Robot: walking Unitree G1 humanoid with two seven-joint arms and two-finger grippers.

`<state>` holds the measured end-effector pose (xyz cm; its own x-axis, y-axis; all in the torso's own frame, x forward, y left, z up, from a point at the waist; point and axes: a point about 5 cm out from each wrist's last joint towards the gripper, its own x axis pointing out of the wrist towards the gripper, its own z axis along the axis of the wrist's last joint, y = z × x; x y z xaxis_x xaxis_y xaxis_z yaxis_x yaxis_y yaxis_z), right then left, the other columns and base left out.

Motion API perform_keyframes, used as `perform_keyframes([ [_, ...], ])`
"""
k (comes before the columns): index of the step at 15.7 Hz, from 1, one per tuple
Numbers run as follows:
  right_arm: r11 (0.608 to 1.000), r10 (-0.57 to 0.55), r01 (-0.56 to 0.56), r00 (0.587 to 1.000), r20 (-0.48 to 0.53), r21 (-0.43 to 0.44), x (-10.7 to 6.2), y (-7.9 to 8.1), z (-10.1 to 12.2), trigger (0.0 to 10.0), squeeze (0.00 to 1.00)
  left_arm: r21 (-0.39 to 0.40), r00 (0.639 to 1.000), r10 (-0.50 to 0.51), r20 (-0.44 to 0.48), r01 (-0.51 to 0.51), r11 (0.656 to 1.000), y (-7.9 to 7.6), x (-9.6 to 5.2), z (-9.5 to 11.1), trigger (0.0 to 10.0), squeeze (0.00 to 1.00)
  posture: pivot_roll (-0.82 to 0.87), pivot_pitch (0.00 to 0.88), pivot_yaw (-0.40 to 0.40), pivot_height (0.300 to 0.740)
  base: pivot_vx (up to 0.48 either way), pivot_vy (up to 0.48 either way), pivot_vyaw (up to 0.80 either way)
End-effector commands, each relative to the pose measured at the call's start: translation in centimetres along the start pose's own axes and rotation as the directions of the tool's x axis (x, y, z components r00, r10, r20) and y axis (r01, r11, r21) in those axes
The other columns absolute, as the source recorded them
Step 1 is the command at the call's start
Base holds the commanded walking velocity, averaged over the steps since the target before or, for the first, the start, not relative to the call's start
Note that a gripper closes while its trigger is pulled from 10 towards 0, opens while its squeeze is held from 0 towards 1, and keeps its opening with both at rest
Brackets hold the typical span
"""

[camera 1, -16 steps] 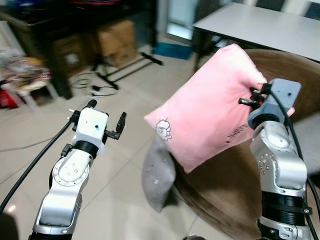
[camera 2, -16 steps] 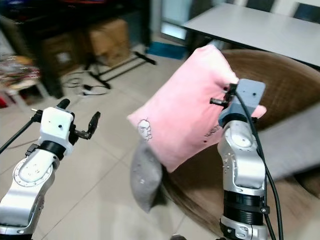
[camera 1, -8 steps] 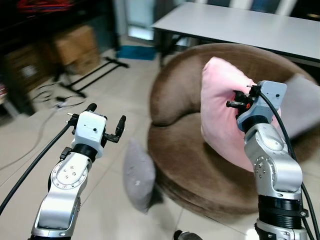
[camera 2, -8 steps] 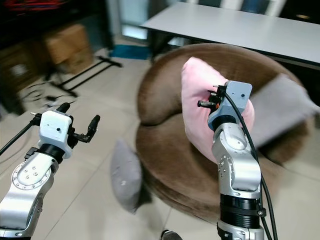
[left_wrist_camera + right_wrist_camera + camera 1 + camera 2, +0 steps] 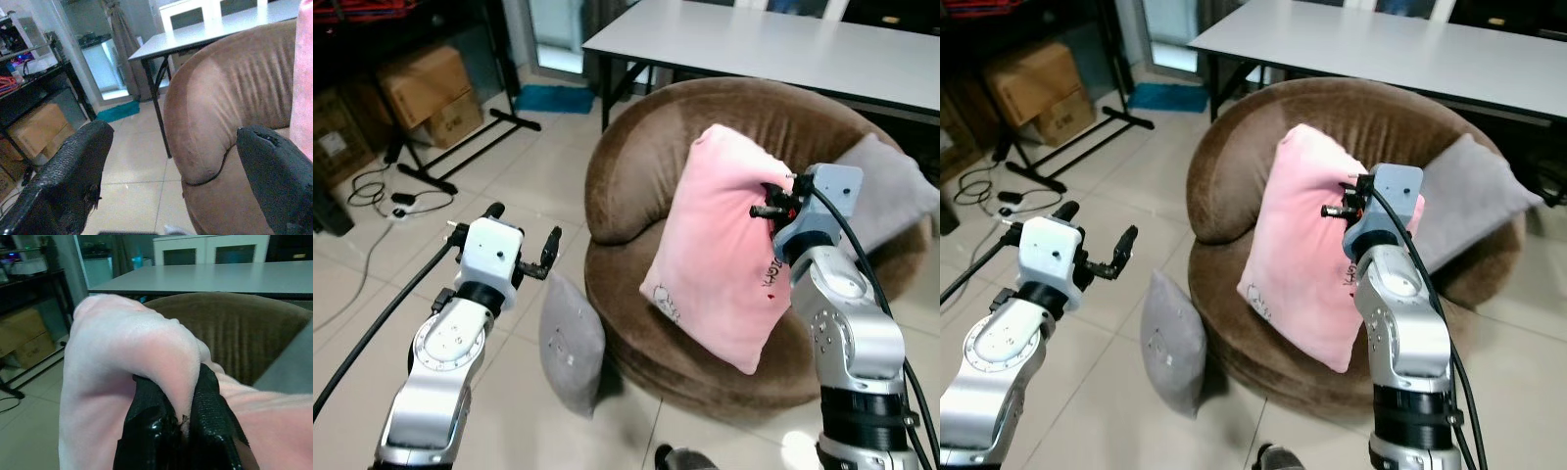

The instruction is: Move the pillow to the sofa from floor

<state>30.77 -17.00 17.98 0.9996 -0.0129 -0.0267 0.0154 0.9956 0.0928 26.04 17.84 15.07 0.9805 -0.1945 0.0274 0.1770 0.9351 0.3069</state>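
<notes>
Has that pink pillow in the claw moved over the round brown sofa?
Yes. The soft pink pillow, pinched in the right claw, now hangs over the round brown sofa's seat; earlier it hung at the sofa's left edge.

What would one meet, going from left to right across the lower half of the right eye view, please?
Left gripper, open and empty → grey pillow standing on the floor against the sofa's base → pink pillow held up over the brown sofa → right gripper pinching the pink pillow's edge.
</notes>
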Motion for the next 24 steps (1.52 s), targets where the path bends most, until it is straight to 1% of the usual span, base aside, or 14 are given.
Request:
perform_keyframes([
  [1,1.0,0.007,-0.007,0.999,0.041,0.001,-0.1,0.0,1.1,10.0,0.0,0.006,1.0,-0.008,0.001,0.008,1.0,0.0,-0.1,0.0,10.0,0.56,-0.08,0.0,0.002,0.74,0.24,0.0,-0.8],
  [10,0.999,0.044,-0.044,0.998,0.035,0.001,0.1,0.6,1.2,10.0,0.0,-0.006,1.0,-0.012,-0.001,0.012,1.0,-0.2,0.0,0.0,10.0,0.56,-0.08,0.0,-0.003,0.74,0.256,0.0,-0.8],
  [16,0.997,0.081,-0.081,0.996,0.029,-0.013,0.5,0.8,1.2,10.0,0.0,-0.009,1.0,0.008,-0.001,-0.008,1.0,0.0,-0.2,0.0,10.0,0.56,-0.04,0.0,-0.034,0.74,0.294,0.0,0.0],
  [17,0.994,0.113,-0.112,0.993,0.03,-0.019,0.7,1.1,1.4,10.0,0.0,-0.007,1.0,0.018,-0.002,-0.018,1.0,0.2,-0.4,0.0,10.0,0.57,-0.04,0.0,-0.039,0.74,0.296,0.0,0.0],
  [18,0.99,0.141,-0.141,0.989,0.036,-0.008,0.8,1.4,1.5,10.0,0.0,-0.006,1.0,0.021,-0.002,-0.021,1.0,0.2,-0.5,0.0,10.0,0.56,-0.04,0.0,-0.041,0.74,0.292,0.0,0.0],
  [21,0.986,0.166,-0.167,0.986,0.035,0.022,0.9,1.5,1.6,10.0,0.0,-0.006,1.0,0.026,-0.003,-0.026,1.0,0.2,-0.5,0.0,10.0,0.56,-0.03,0.0,-0.046,0.74,0.292,0.0,0.0],
  [23,0.983,0.178,-0.179,0.984,0.015,0.034,1.0,1.6,1.4,10.0,0.0,-0.004,1.0,0.021,-0.004,-0.021,1.0,0.1,-0.5,0.0,10.0,0.55,-0.03,0.0,-0.047,0.74,0.144,0.0,0.0],
  [24,0.981,0.186,-0.186,0.983,0.0,0.047,1.1,1.8,1.2,10.0,0.0,-0.013,1.0,-0.001,-0.005,0.001,1.0,0.0,-0.5,0.0,10.0,0.55,-0.03,0.0,-0.048,0.74,0.0,0.0,0.0],
])
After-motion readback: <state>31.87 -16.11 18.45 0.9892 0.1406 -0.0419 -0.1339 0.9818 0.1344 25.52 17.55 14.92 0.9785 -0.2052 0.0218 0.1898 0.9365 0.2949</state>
